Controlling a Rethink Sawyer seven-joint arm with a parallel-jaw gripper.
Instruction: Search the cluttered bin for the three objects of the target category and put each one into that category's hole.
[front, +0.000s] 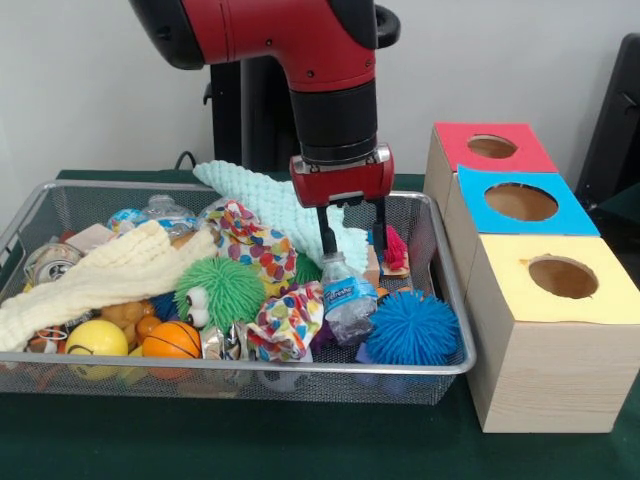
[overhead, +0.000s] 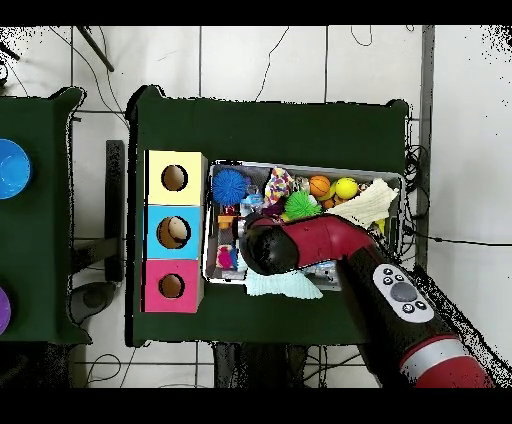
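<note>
My end effector (front: 352, 240) over bin (front: 448, 300), fingers spread, straddling bottle (front: 347, 295) cap. Blue ball (front: 412, 328) just beside bottle. Boxes (front: 545, 290) beside bin.

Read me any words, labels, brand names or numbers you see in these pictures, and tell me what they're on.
No text can be read here.
Small water bottle: blue label with print, too blurred to read.
Round can at the bin's end: markings, too small to read.
Red, blue and yellow boxes: no lettering.
</note>
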